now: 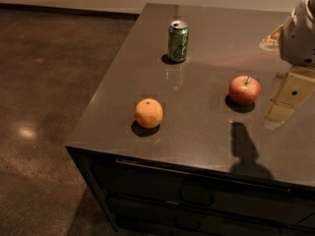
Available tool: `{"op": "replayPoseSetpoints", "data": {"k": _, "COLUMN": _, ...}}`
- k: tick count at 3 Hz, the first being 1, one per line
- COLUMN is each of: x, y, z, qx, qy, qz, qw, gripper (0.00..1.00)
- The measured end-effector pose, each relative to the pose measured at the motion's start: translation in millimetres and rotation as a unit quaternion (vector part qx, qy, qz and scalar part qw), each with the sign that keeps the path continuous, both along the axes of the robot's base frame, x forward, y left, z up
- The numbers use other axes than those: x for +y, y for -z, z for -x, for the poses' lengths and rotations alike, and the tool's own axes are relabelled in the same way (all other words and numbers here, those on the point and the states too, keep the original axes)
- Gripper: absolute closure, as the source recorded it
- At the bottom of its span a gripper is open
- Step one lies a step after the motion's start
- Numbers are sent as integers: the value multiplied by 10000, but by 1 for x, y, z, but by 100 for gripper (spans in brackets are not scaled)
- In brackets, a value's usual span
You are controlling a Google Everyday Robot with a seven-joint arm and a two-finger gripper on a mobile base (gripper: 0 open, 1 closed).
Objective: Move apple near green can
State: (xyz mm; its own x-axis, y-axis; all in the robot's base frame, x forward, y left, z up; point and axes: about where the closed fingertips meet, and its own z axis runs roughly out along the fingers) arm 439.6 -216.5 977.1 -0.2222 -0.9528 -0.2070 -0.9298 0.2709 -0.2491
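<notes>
At the counter's (197, 132) right edge your gripper (293, 90) hangs near the apple (244, 90), open and empty, presumably lining up because the fruit sits well apart from the green can (177, 41).

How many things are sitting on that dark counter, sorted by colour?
Green: 1, the green can
Orange: 1, the orange fruit
Red: 1, the apple
Total: 3
Not counted: the robot's hand, at the right edge of the view, just right of the apple.
</notes>
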Motion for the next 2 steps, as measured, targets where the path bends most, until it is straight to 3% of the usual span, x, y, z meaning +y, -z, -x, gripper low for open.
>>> {"op": "replayPoseSetpoints", "data": {"k": 1, "x": 0, "y": -1, "z": -2, "qx": -21, "qy": 12, "qz": 4, "qw": 10000, "gripper": 0}}
{"op": "replayPoseSetpoints", "data": {"k": 2, "x": 0, "y": 0, "z": -24, "qx": -36, "qy": 63, "qz": -245, "qw": 9997, "gripper": 0}}
